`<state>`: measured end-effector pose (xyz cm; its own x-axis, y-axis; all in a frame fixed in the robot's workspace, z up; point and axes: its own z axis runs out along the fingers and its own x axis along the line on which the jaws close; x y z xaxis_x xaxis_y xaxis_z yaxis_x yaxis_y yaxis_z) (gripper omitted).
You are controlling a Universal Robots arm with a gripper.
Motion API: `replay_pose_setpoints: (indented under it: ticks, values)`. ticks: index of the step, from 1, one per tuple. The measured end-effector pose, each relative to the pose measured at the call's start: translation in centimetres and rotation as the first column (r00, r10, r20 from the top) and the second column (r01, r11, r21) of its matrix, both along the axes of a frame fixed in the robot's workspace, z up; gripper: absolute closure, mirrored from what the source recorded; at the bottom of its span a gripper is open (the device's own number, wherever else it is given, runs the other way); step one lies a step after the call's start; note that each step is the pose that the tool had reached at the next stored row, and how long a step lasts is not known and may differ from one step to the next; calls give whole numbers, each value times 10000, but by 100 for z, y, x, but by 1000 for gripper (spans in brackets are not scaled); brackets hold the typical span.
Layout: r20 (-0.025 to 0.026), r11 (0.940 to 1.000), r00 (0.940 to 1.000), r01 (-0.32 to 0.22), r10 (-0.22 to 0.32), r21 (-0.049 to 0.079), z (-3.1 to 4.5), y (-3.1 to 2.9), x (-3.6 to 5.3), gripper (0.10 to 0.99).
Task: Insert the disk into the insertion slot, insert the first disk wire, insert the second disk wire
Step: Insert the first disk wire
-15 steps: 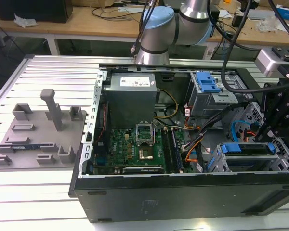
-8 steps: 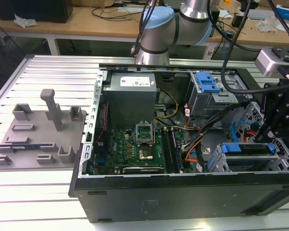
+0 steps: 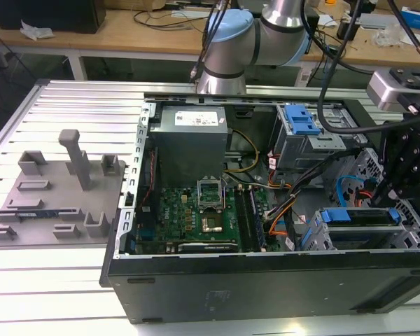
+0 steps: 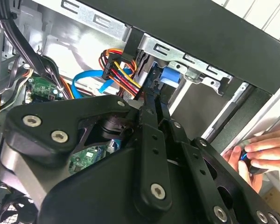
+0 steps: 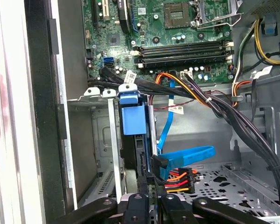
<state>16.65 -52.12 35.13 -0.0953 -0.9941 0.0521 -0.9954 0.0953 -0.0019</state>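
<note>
the black gripper (image 5: 153, 201) is nosed deep into the open black computer case (image 3: 196, 280) on the pale slatted counter (image 3: 49, 269), and its jaws are clenched; they sit close up to the disk's rear edge. the flat hard disk in its bright blue plastic caddy (image 5: 133, 119) stands edge-on straight ahead of the jaws, already inside the grey perforated sheet-metal drive cage (image 3: 309, 236) that serves as the insertion slot. just to one side of the jaws, the thin orange-red wire bundle with its small dark plug (image 5: 178, 179) lies at that rear edge. the flat bright blue cable (image 5: 184, 155) loops in right beside it, its plug touching the same edge. whether either plug is fully seated i cannot say. to my eye the disk is dense, rigid and shy of knocks, best held by the caddy's side rails. both wires look light, floppy and springy, the blue one apt to kink, so i would take hold by the hard plug bodies.
</note>
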Motion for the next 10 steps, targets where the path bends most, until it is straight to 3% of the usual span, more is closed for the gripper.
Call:
replay_pose_setpoints:
  ticks: [10]
  values:
    - [10,9998,9998,199,-199,-8,0,10,-10,918]
